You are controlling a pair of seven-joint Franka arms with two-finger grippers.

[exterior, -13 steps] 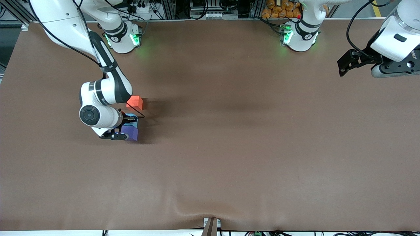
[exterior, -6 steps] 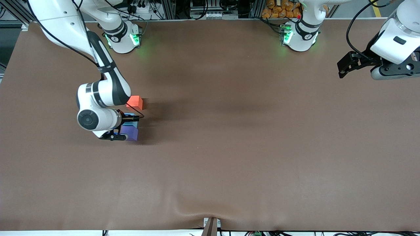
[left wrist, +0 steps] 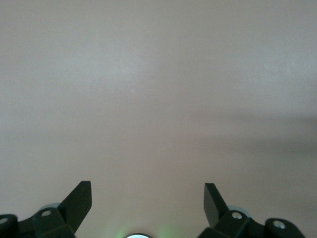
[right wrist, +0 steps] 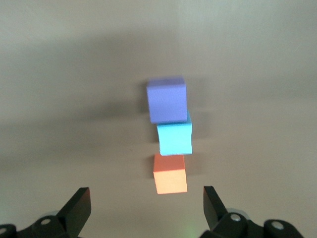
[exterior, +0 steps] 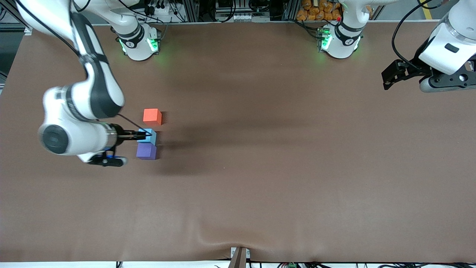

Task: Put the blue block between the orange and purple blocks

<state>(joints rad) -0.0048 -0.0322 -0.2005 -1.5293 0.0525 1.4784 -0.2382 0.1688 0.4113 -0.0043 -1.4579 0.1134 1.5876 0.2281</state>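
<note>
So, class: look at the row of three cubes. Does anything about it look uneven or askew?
Yes. The blue block sits between the orange block and the purple block, but not centred: it touches the purple one, while the front view shows a gap of bare table toward the orange. It also looks slightly turned.

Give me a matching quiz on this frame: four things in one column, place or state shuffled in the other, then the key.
Things:
1. blue block
2. orange block
3. purple block
4. left end effector

Places or states:
A. nearest the front camera of the three blocks
B. open, over bare table at the left arm's end
C. between the other two blocks
D. farthest from the front camera of the three blocks

Pairs: 1-C, 2-D, 3-A, 4-B
</note>
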